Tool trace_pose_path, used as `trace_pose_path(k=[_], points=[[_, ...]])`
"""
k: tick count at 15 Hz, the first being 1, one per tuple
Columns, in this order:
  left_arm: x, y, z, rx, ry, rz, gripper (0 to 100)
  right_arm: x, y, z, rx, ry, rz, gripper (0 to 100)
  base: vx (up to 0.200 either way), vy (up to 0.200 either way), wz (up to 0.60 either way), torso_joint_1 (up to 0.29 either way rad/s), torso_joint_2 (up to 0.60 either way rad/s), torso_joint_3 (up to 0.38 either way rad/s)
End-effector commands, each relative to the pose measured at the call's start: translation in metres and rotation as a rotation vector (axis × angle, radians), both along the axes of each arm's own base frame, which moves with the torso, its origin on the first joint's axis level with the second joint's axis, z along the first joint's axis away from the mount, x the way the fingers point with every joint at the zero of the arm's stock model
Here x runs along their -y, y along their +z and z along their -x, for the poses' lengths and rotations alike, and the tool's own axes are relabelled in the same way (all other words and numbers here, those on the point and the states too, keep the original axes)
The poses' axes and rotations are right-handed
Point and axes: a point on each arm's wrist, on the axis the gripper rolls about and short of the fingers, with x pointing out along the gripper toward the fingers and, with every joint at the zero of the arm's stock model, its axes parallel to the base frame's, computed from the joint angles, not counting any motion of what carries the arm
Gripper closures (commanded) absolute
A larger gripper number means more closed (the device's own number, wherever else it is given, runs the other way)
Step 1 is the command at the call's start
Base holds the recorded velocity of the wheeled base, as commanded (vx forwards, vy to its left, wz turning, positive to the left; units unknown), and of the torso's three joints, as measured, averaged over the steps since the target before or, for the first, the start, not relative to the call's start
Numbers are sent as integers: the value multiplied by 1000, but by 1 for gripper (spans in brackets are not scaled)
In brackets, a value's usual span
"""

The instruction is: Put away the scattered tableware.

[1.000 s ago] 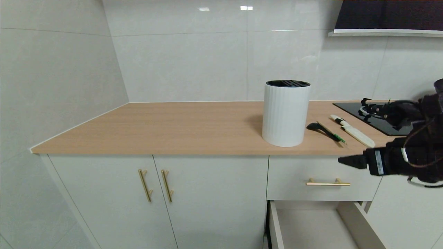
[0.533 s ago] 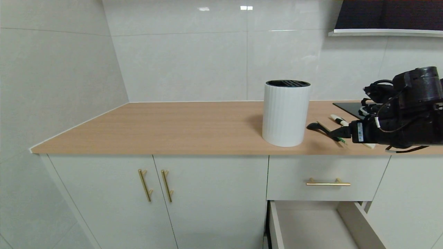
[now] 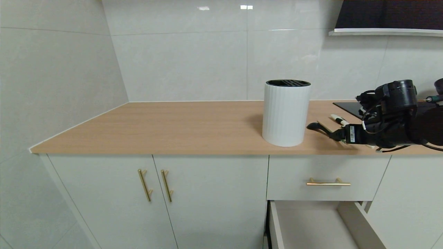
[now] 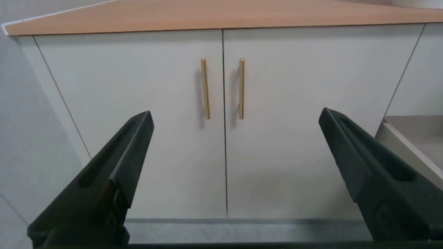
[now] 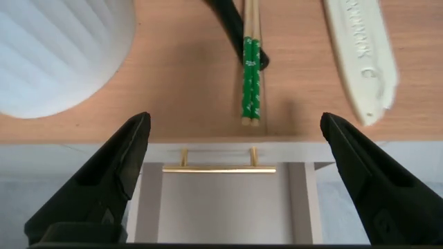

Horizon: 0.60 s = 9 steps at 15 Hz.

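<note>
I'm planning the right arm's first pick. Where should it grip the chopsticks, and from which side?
Probably the green ends of the chopsticks, from the front at a low slant: the pair lies flat and together on the countertop, and that end, by the front edge, is clear of the black spoon lying against them farther along.
</note>
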Motion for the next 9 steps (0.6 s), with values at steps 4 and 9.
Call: trace_pose_path(k=[4,9], points=[[0,0,0,1,0,0,0,5,-20,-16,-25,-27,8,0,0,0,0,0,0,0],[0,0,0,1,0,0,0,5,-24,-18,-36,-27,9,0,0,0,0,0,0,0]])
